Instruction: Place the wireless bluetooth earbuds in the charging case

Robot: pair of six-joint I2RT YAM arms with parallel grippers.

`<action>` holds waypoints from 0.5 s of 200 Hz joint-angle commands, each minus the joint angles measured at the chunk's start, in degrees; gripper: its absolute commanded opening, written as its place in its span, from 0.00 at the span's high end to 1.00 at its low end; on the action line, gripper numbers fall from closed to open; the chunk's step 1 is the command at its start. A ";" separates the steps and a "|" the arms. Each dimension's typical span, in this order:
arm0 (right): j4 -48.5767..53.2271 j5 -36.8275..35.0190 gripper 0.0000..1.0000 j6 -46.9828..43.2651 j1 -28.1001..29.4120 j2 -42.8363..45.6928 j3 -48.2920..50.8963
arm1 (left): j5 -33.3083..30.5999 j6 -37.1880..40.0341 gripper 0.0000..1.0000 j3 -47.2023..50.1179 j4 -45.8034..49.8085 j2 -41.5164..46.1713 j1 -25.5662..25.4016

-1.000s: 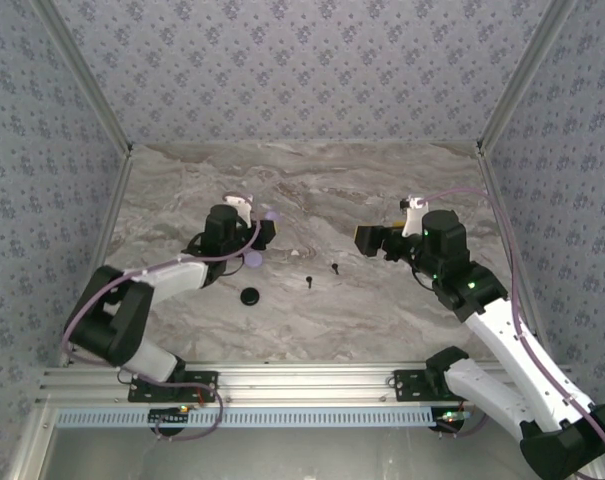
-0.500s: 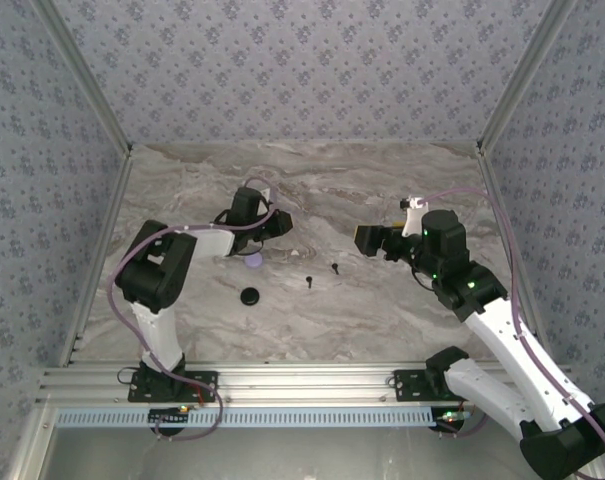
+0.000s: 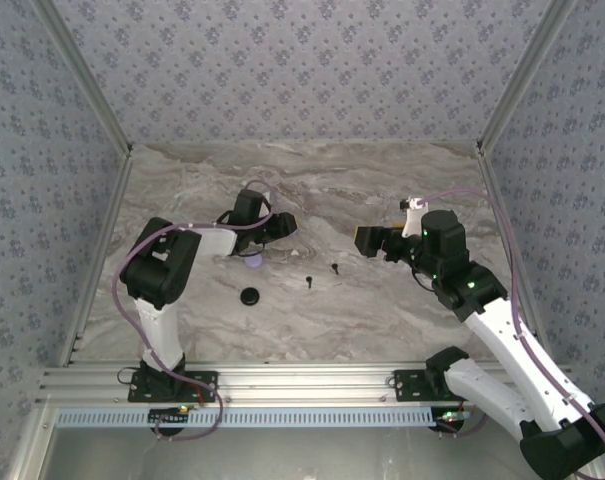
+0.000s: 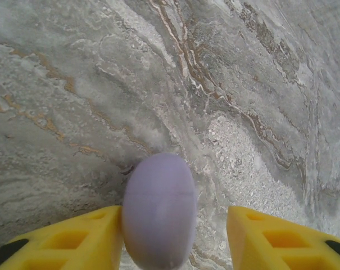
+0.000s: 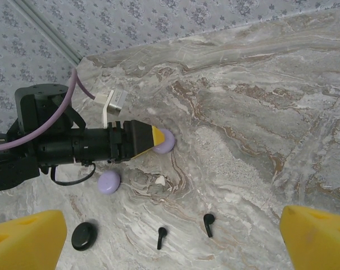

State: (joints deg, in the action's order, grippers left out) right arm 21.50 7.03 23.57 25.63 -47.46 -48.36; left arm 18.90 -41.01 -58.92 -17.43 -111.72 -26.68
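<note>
Straddling lavender oval piece (image 4: 158, 208): left claw (image 4: 174, 222), part spread, one finger touching piece, other apart, no pinch. Piece on edge on table (image 4: 259, 84), centre of overhead view. Right claw (image 3: 366, 240) spread wide, nothing in it, right of centre. Black earbuds (image 5: 209, 223) loose, lower middle of right wrist view, apart from lavender disc (image 5: 109, 181) and black disc (image 5: 84, 235). Which piece is case: cannot tell. Judgement: no bud seated, all insertion left. Table marble-patterned; walls (image 3: 302, 70) floral-papered; metal rail (image 3: 302, 380) at near edge.

Grey veined marble tabletop (image 3: 402, 310): two black stemmed earbuds (image 3: 309, 281), black round disc (image 3: 250, 296) and lavender round disc (image 3: 252, 262) lie near the left claw (image 3: 281, 226).
</note>
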 commanded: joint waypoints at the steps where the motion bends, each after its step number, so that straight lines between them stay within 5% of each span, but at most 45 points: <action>1: 1.89 -1.15 0.00 0.05 -0.12 0.10 -0.76 | -2.28 1.82 0.45 -0.92 3.18 3.86 -0.13; 58: 3.89 2.27 0.02 -4.04 1.89 -4.16 -1.06 | -9.48 7.71 0.34 3.64 7.97 19.67 -0.13; 100: 1.66 -2.44 0.05 -11.96 16.88 -14.14 -2.59 | -13.80 10.95 0.22 7.96 11.96 32.30 2.66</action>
State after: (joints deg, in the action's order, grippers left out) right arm 23.97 6.59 18.20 34.94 -56.69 -48.71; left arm 8.51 -32.86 -53.39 -9.19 -84.47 -26.28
